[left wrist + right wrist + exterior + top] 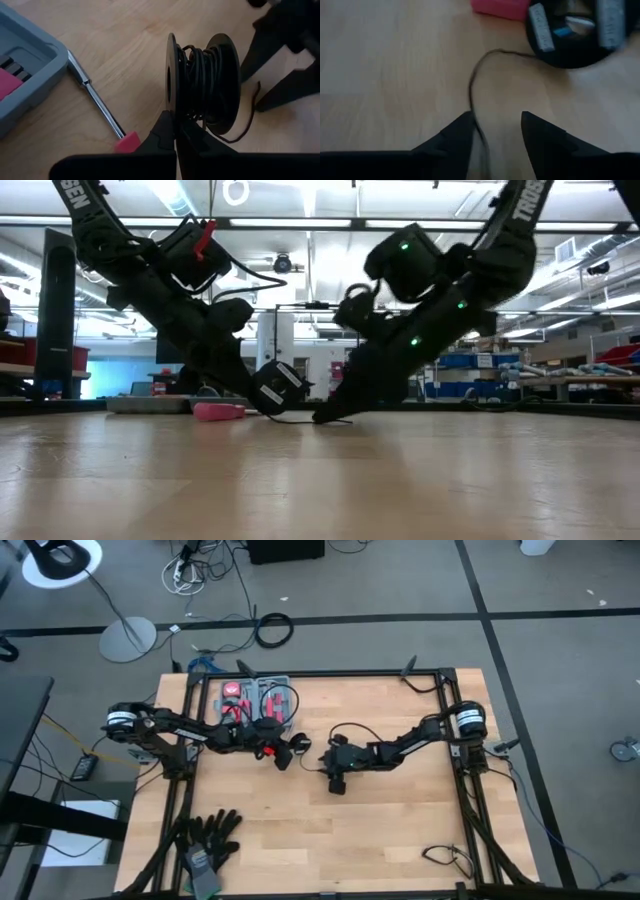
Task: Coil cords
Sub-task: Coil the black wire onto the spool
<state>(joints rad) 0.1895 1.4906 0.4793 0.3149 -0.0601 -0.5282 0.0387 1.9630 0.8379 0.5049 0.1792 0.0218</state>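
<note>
Near the middle of the worktop (400,830), the left claw (176,131) is closed on the rim of a black spool (200,82) wound with the cords (202,75). The right claw (496,125) stands open, its 2 fingers straddling the loose cord end (475,90) lying on the wood.

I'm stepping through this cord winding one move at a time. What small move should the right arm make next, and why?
Probably close the right gripper on the loose cord. Its fingers stand open with the thin black wire lying between them on the table, trailing from the spool that the shut left gripper holds by a flange. Gripping that free end would let winding go on.
</note>
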